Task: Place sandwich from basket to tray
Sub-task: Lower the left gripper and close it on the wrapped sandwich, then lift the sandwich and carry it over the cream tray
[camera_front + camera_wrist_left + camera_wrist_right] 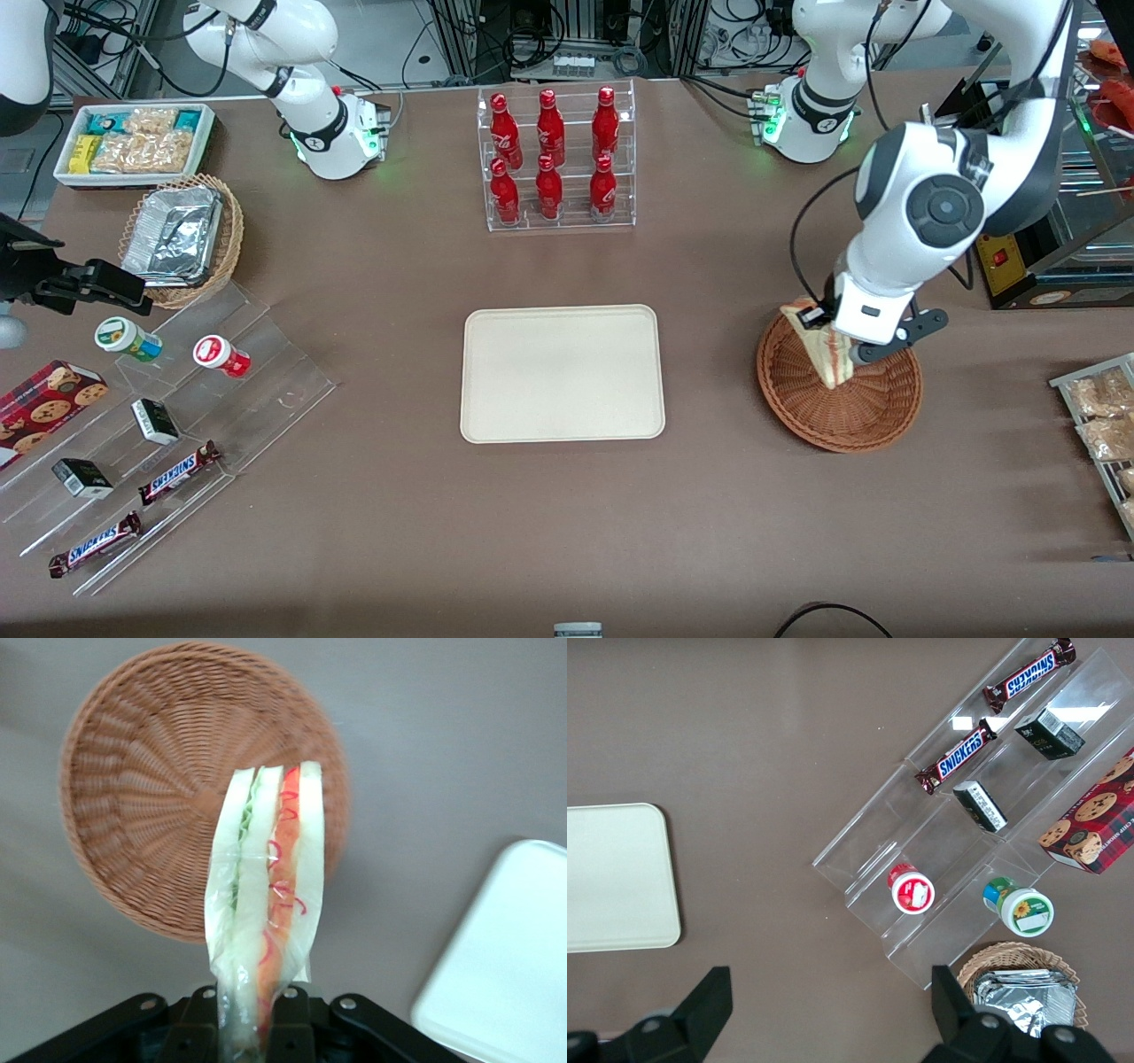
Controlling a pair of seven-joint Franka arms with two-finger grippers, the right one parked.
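Sandwich (266, 895) hangs pinched at one end in my gripper (239, 1014), fingers closed on its wrapper, lifted clear above the basket (842, 416). I judge it raised so it clears the rim before crossing to the tray (562, 373).

The wrapped sandwich (266, 895), pale bread with green and red filling along its edge, hangs clamped by the gripper (244, 1014) above the round reddish-brown wicker basket (850, 412). The cream rectangular tray (562, 373) lies flat at the basket's 9 o'clock, well apart, toward the parked arm's end.
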